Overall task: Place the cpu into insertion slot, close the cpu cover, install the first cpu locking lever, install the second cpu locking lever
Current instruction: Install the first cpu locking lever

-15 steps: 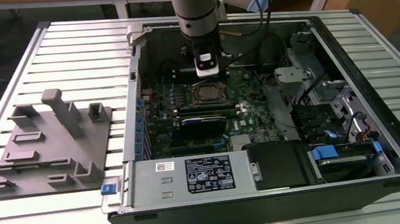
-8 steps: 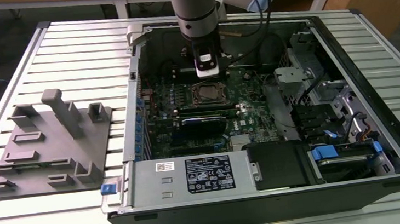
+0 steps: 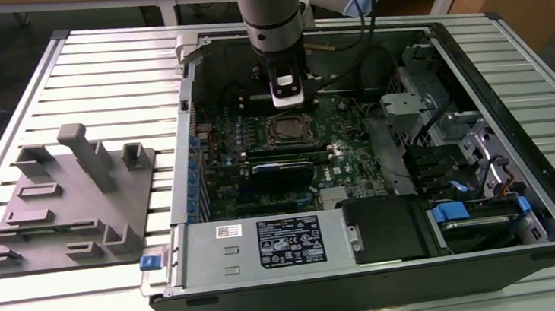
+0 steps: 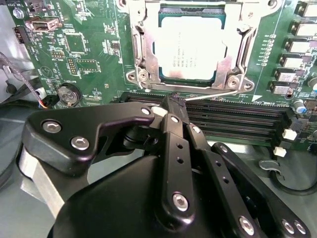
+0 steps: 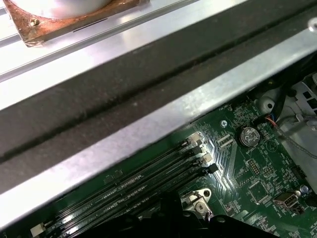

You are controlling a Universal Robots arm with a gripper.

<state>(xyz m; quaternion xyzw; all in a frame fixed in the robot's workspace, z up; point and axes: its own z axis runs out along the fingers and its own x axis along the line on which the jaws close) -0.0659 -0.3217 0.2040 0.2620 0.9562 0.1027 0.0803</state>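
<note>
The cpu (image 4: 190, 47) lies flat in the insertion slot (image 3: 289, 130) of the green motherboard, its silver-grey top showing. The cpu cover (image 4: 141, 49), a silvery frame, is folded down around the chip. The slot's contact field is hidden beneath them. A thin wire locking lever (image 4: 213, 93) runs along the socket's edge beside the memory slots. My gripper (image 4: 173, 101) is shut, and its black tip meets the end of that lever. In the exterior view the gripper (image 3: 288, 102) hangs straight down inside the case, just behind the socket.
Long black memory slots (image 4: 237, 119) lie right beside the socket. The open computer case (image 3: 187, 172) walls in the board, with a power supply (image 3: 265, 244) in front and drive bays (image 3: 460, 145) on the exterior view's right. A grey fixture block (image 3: 68, 198) stands on the slatted table.
</note>
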